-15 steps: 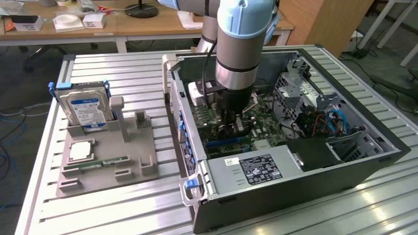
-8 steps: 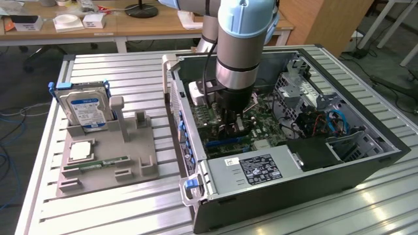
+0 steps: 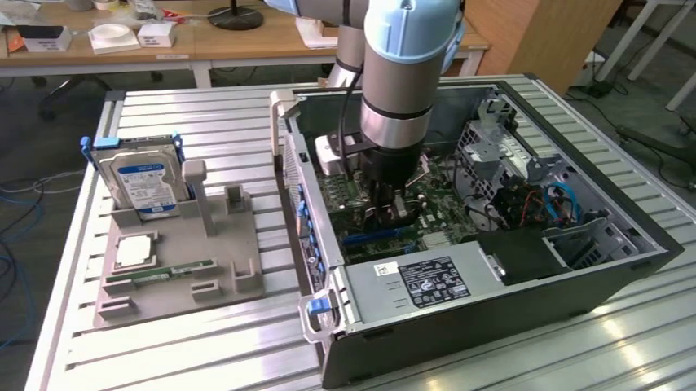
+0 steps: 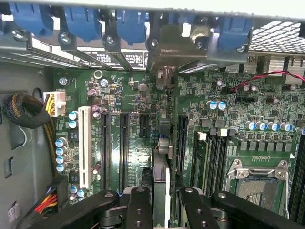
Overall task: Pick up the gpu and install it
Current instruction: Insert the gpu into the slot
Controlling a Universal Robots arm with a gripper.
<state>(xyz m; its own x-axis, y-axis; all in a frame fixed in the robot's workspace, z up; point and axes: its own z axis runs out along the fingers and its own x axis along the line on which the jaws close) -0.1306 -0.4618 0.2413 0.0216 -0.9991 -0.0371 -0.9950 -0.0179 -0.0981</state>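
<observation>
The gpu (image 4: 161, 164) stands on edge between my fingers (image 4: 139, 210), a thin dark card seen along its top edge. Its silver bracket (image 4: 178, 45) reaches the rear slot openings of the computer case. My gripper (image 4: 162, 207) is shut on the card, low over the green motherboard (image 4: 128, 100), in line with the black expansion slots. In the exterior view the gripper (image 3: 389, 204) hangs straight down inside the open case (image 3: 609, 244), with the dark gpu (image 3: 398, 210) just above the board. Whether the card's edge sits in a slot is hidden.
A power supply (image 3: 429, 281) fills the case's near end and drive cages with cables (image 3: 549, 204) line the exterior view's right. A white slot (image 4: 85, 145), the CPU socket (image 4: 257, 183) and a cable bundle (image 4: 24, 112) surround the card. Outside stands a grey fixture (image 3: 174, 285) with a hard drive (image 3: 142, 183) and a RAM stick (image 3: 174, 270).
</observation>
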